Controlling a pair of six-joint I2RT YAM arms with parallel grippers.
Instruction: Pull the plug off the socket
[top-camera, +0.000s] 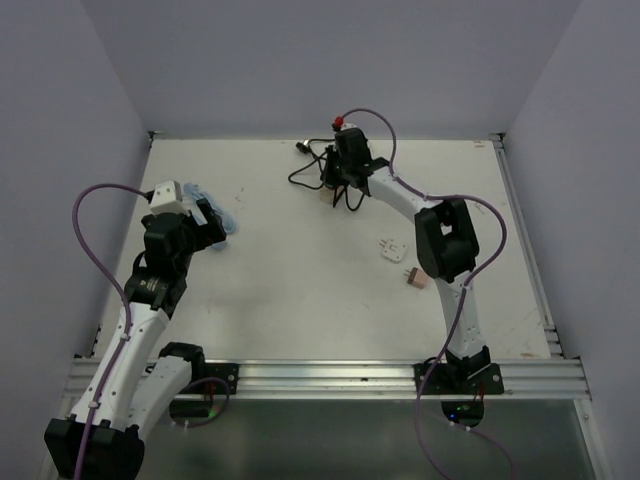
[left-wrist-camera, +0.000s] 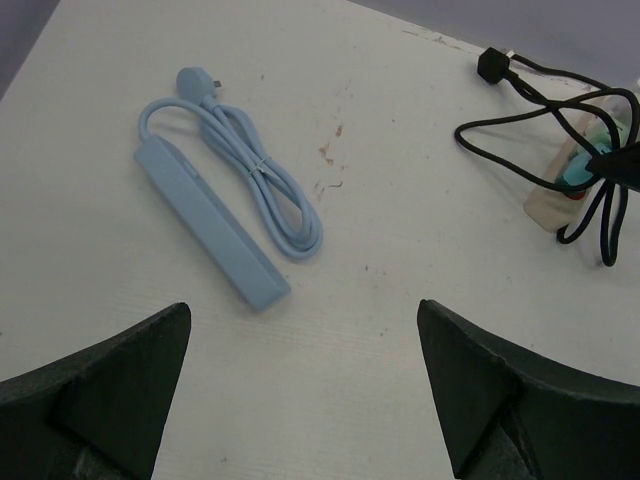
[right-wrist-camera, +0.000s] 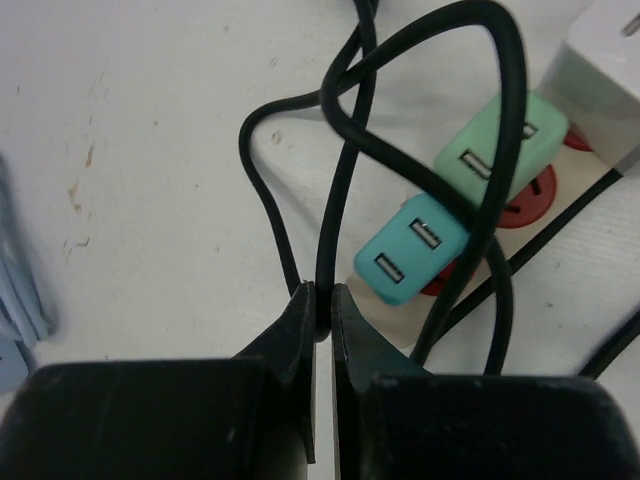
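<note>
Cord (right-wrist-camera: 515, 120), thin glossy black, loops over boxy teal plug (right-wrist-camera: 410, 250) on socket (left-wrist-camera: 545, 205).

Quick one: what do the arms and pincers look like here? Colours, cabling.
Left arm and right arm: white links, black joint housings, a purple cable looping along each. Left pincer and right pincer: matte black wedge-shaped fingers.

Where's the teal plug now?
Right wrist view: teal plug sits in the cream strip, right of the right claw, beside the green plug, under black cord.
</note>
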